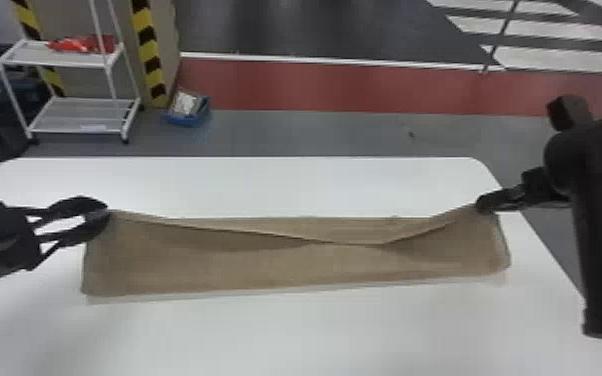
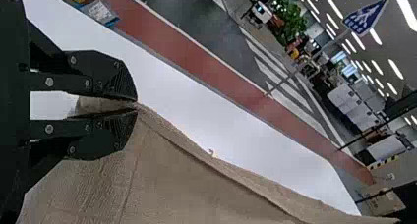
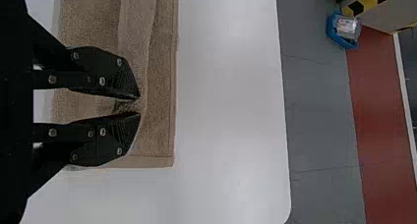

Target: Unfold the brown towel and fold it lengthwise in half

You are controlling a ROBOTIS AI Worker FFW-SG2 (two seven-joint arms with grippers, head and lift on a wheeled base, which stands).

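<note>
1. A long brown cloth towel [image 1: 265, 265] is spread across the white, flat bench [image 1: 290, 185].
2. One far corner is pinched between the jaws of the black, two-fingered left gripper [image 1: 106, 210].
3. The other far corner is pinched between the jaws of the black, two-fingered right gripper [image 1: 482, 204].
4. Between them, the towel's top edge is dipped in the middle.
</note>
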